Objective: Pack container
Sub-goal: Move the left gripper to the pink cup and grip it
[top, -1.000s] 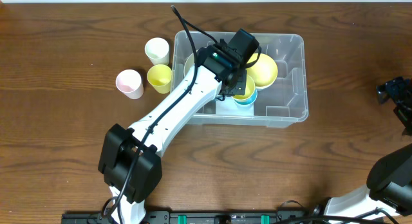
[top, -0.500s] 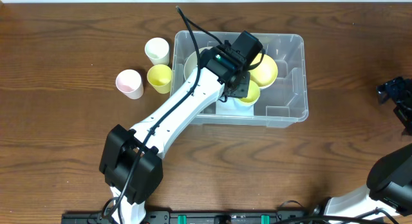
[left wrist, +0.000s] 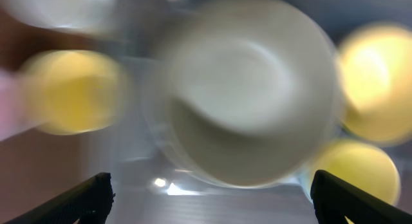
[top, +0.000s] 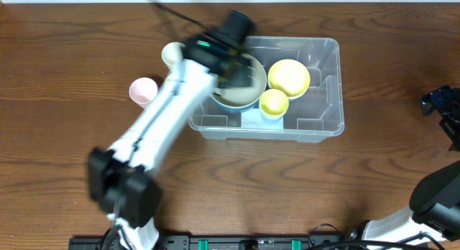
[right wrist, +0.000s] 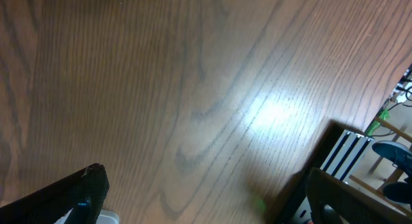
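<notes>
The container (top: 332,77) stands on the wooden table (top: 374,171), slightly behind its middle, with its long side running left to right. In its left half lies a wide white bowl (top: 243,90); this seems to rest in a second, bluish bowl, though motion blur makes that hard to confirm. To the right of it sits a yellow bowl (top: 289,76), and just in front of that a small yellow cup (top: 274,102), both inside the bin.

The left gripper (top: 231,63) hangs over the bin's rear left corner, smeared by blur. In the left wrist view its fingers are spread wide, with nothing between them and the white bowl (left wrist: 248,89) below.

Outside the bin, to its left, a white cup (top: 171,54) and a pink cup (top: 144,90) stand on the table. The wrist view also shows a yellow cup (left wrist: 74,89) there.

The right gripper (top: 444,106) is well apart at the table's right edge. Its fingers are parted over bare wood (right wrist: 161,89) and hold nothing.
</notes>
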`<state>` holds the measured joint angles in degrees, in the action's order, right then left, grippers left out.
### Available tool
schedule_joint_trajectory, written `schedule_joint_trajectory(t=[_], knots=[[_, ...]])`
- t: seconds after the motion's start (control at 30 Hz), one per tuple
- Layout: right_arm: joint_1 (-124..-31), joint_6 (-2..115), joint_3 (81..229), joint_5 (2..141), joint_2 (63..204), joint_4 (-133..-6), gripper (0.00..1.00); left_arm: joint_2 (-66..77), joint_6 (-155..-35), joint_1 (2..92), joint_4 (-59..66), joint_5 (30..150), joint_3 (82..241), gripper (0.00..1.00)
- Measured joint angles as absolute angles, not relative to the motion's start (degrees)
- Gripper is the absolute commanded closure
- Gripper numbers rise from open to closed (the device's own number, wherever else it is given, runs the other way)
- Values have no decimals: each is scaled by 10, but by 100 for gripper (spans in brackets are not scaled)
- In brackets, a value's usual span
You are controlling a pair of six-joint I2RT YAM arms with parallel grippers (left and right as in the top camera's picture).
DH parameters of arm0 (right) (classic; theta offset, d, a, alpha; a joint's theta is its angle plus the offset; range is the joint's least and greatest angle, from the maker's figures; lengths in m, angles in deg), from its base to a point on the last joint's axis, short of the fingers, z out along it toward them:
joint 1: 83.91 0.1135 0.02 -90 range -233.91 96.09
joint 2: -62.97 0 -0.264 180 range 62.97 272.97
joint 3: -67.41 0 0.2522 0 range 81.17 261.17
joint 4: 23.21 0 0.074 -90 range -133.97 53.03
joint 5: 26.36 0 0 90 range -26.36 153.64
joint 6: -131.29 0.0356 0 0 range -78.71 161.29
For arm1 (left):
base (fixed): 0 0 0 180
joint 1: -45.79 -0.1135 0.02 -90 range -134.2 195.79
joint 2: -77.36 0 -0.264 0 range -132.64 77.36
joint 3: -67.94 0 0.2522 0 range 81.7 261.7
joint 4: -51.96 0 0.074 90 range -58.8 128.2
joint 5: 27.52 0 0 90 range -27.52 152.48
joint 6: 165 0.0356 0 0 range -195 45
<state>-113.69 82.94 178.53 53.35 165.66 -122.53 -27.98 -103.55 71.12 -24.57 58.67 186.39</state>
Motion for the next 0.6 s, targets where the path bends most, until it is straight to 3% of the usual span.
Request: schedule_joint_trajectory(t=[0.3,0.6], knots=[[-1137,829,1785,534,1657,-1225,1,-226,-1084,498,-327,570,1875,2],[-1137,829,1785,534,1657,-1225,1,-290,-1093,414,-334,581,1824,2]])
